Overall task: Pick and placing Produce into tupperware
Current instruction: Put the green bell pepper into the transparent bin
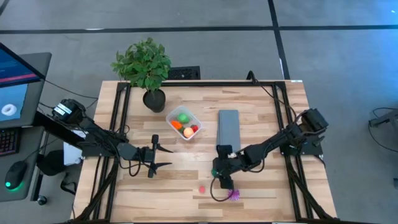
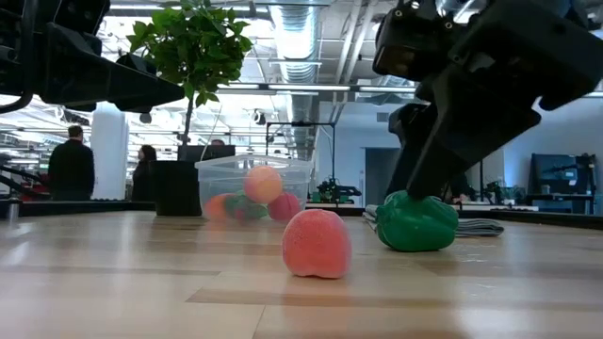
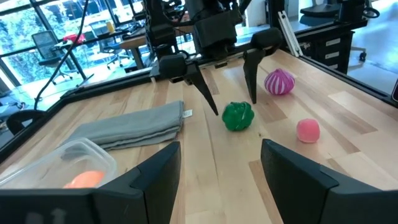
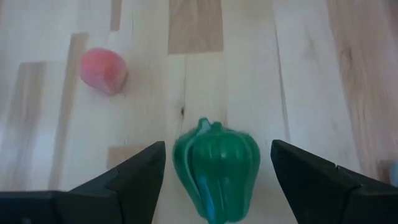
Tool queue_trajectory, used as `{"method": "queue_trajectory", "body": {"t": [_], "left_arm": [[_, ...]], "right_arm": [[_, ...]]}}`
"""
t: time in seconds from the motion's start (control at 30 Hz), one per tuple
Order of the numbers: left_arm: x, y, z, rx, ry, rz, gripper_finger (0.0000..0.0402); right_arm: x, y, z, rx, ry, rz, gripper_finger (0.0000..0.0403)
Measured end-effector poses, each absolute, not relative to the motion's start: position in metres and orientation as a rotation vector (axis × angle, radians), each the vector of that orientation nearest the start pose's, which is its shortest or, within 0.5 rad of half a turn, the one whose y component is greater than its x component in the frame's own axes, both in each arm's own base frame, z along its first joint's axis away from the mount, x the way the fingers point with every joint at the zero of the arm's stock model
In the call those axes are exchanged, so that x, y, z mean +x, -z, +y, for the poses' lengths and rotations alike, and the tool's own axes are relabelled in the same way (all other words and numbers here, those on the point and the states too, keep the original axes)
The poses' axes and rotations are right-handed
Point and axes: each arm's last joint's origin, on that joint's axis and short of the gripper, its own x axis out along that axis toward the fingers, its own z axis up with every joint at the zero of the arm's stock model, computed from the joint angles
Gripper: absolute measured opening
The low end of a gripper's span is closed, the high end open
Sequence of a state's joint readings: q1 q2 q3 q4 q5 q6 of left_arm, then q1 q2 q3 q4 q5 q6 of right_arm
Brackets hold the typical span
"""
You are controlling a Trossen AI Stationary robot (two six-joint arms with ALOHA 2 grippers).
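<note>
A green pepper-shaped toy (image 4: 216, 165) lies on the wooden table a little in front of its middle. My right gripper (image 4: 217, 146) is open and slants down over it, one finger on each side with a narrow gap showing at both; the left wrist view shows the same straddle (image 3: 234, 107). A pink piece (image 1: 202, 188) and a striped purple ball (image 1: 234, 195) lie on the table close by. The clear tupperware (image 1: 183, 123) stands mid-table with orange, green and red pieces inside. My left gripper (image 1: 163, 157) waits open and level, left of centre, holding nothing.
A folded grey cloth (image 1: 229, 127) lies just right of the tupperware. A potted leafy plant (image 1: 146, 68) stands at the far edge, left of centre. Black frame rails run along the table's left (image 1: 118, 124) and right (image 1: 286, 124) sides.
</note>
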State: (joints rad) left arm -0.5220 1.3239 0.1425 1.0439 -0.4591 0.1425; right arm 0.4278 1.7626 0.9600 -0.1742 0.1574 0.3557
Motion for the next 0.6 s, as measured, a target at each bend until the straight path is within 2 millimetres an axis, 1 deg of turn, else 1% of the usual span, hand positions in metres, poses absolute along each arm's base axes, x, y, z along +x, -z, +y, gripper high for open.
{"method": "queue_trajectory", "body": {"t": [0.6], "left_arm": [[0.177,-0.1428,-0.087,0.208,0.07,0.117,0.0213]], "right_arm": [[0.3109,-0.1477,0.134,0.054,-0.074,0.961,0.0314]]}}
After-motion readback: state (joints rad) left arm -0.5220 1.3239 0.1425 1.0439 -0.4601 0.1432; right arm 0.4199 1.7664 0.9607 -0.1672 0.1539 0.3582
